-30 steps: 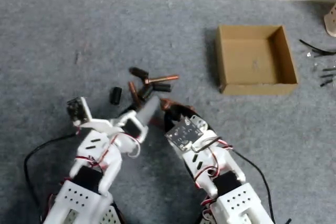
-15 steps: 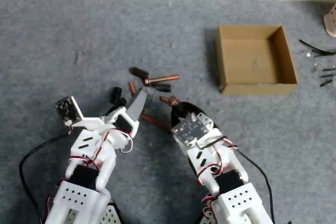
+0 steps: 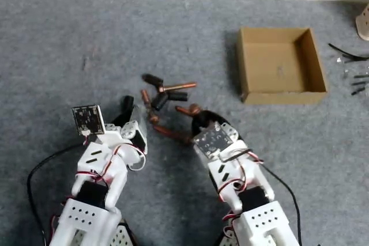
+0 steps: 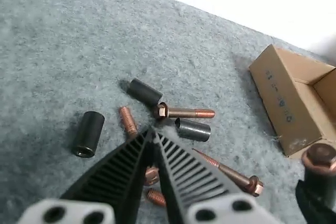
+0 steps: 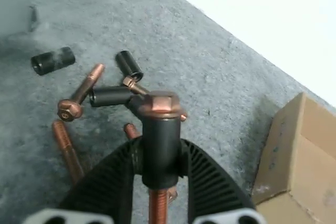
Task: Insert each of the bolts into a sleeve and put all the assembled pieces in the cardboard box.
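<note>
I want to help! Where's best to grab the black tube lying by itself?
Probably across the middle of the lone black sleeve, from straight above: it lies on its side, apart from the nearest bolt, leaving both long sides free to pinch.

Soft, even light from above keeps the grey carpet (image 3: 69, 38) bright. Faint short shadows lie beside the sleeves (image 4: 88, 134) just ahead of the left gripper (image 4: 153, 134) and along the cardboard box (image 4: 286, 103) wall facing them. The sleeved bolt (image 5: 159, 127) in the right gripper (image 5: 160, 150) shows a dull sheen; the white surface (image 5: 273, 14) beyond it is washed out.
</note>
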Motion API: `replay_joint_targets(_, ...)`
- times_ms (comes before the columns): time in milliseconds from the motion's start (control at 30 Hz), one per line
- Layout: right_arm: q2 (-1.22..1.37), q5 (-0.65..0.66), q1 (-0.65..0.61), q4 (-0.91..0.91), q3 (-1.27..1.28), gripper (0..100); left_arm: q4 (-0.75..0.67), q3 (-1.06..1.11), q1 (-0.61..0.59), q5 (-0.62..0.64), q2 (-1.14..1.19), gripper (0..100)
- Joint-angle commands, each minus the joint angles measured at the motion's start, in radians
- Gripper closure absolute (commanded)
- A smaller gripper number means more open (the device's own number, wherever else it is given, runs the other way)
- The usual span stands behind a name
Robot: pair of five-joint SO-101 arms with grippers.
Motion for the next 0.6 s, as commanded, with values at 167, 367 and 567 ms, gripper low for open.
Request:
replay_joint_targets(167,-0.007,-0.098,0.076,-0.107,0.130,99.4,0.000,-0.061,-0.054,-0.087,-0.004,99)
replay_joint_targets(367,-0.007,-0.098,0.076,-0.107,0.130,99.4,0.000,-0.050,-0.053,-0.121,-0.004,99)
replay_joint_targets(567,-0.007,-0.098,0.076,-0.099,0.130,99.4,-0.005,-0.025,-0.059,-0.135,-0.012,99)
